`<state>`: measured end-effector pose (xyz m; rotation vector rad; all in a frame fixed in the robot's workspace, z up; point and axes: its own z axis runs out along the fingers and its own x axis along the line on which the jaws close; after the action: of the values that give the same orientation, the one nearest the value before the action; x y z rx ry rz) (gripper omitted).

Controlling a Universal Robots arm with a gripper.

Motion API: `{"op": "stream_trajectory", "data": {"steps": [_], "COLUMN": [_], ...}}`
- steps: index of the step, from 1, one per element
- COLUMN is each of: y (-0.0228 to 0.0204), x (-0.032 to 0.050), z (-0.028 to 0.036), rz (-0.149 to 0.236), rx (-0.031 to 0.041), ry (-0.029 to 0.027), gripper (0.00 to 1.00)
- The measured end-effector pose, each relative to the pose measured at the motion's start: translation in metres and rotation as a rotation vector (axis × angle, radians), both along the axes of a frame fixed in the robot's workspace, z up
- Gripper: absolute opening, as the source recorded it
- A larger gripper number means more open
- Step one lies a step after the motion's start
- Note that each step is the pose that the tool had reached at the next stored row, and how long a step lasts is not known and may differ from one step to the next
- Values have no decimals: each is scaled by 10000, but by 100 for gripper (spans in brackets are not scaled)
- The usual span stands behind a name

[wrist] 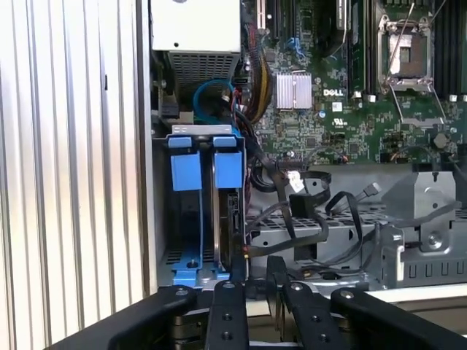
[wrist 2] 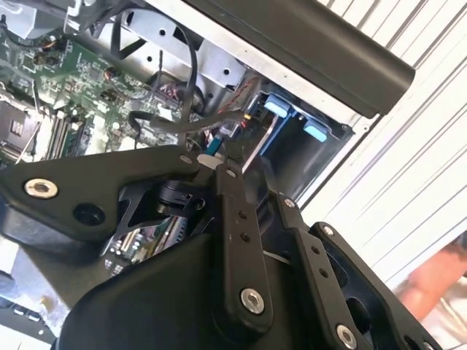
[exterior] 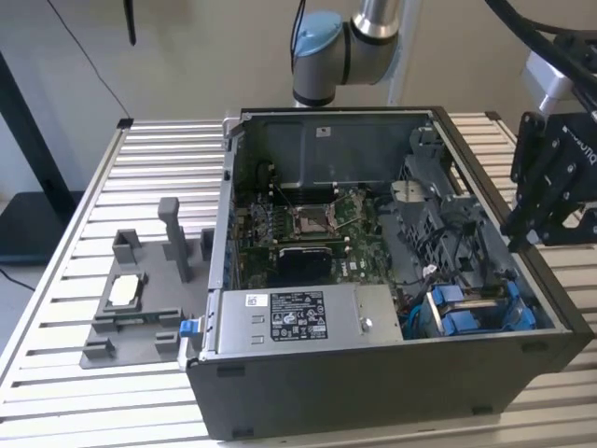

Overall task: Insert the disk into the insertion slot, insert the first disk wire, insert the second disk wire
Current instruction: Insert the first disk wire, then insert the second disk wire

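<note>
Open dark grey computer case [exterior: 373, 392] lying on a slatted metal bench [exterior: 159, 159], with a green motherboard [exterior: 308, 229] at its floor and a labelled silver power-supply box [exterior: 298, 317] along its near wall. The narrow grey sheet-metal insertion slot [exterior: 478, 315] with blue plastic tabs sits in the near corner of the case at the exterior view's right. In the first wrist view the flat silver-grey disk [wrist: 232, 226] in its bright blue carrier frame stands edge-on inside this cage, beneath the two blue tabs. Black flat wires [wrist: 306, 211] lie looped just beside the cage, over a grey metal bracket. The black gripper [exterior: 516, 238] hangs above the case wall at the exterior view's right, tilted toward the cage; in the first wrist view it points down at the disk's edge. Whether it is open or closed cannot be told, and no object is seen in its hold. A grey plastic fixture [exterior: 140, 308] rests on the bench at the exterior view's left, well apart from the gripper
</note>
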<state>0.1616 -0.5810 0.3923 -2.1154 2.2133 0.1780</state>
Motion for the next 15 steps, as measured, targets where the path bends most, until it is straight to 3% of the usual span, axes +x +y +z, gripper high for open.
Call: {"op": "stream_trajectory", "data": {"steps": [3, 15], "y": [66, 250], "x": [-26, -152], "z": [0, 0], "rz": [-2, -2], "rx": [1, 1], "ry": [-3, -8], "gripper": [27, 27]}}
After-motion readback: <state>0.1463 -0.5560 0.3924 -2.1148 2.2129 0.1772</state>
